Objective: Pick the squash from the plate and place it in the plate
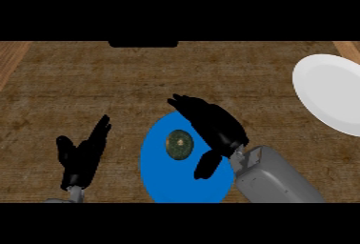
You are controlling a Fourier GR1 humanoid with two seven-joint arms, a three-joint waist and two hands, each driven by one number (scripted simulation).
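Note:
A small dark green round squash (180, 145) lies on a blue plate (158, 171) at the bottom middle of the head view. My right hand (215, 127) hovers over the plate's right side, just right of the squash, fingers straight and pointing up-left, thumb hanging down; it is open and apart from the squash. A white plate (330, 93) sits at the right edge of the counter. My left hand (83, 155) rests open at the lower left, fingers up, left of the blue plate.
The brown wooden counter (84, 81) stretches across the view. A dark object (143, 44) sits at the far edge, top middle.

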